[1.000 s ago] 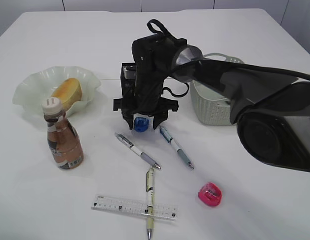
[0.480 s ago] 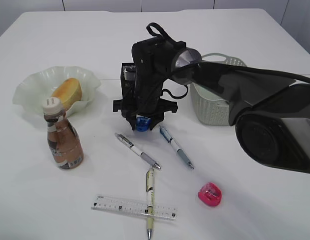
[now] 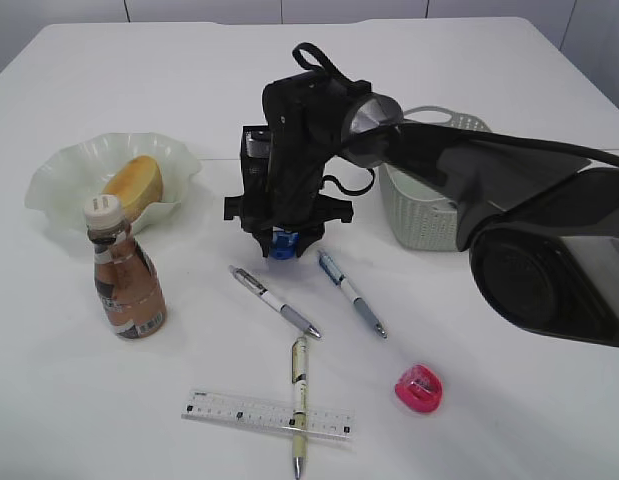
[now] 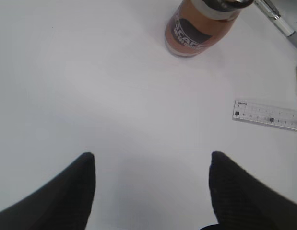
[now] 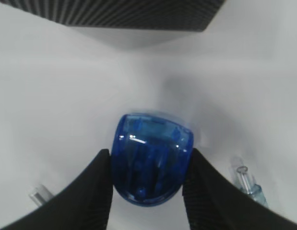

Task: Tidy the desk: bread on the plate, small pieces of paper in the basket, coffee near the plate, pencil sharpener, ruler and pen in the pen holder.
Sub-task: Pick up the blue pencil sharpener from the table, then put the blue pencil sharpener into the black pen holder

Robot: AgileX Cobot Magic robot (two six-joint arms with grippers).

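While the right gripper (image 3: pixel 282 243) hangs low over the middle of the white table (image 3: pixel 509 420), its two black fingers (image 5: pixel 98 191) press against either side of a blue pencil sharpener (image 5: pixel 150 157), which the wrist view shows pinched between them; whether it sits on the surface or is just clear of it is hard to judge. Directly behind it stands a black mesh pen holder (image 3: pixel 253 160), partly hidden by the arm. To the right of the arm is a pale woven basket (image 3: pixel 421 225). At the left, a piece of bread (image 3: pixel 135 186) lies on a wavy-edged translucent plate (image 3: pixel 59 180), and a brown coffee bottle (image 3: pixel 125 275) with a white cap stands upright just in front of the plate. Two pens (image 3: pixel 274 300) lie slanted on the table in front of the gripper, apart from each other. Nearer the front edge, a yellow-green pen (image 3: pixel 299 400) lies across a clear ruler (image 3: pixel 239 410). A pink pencil sharpener (image 3: pixel 420 389) rests to the right of them. The left gripper (image 4: pixel 150 160) shows only in its own wrist view, fingers spread wide over bare table with nothing between them
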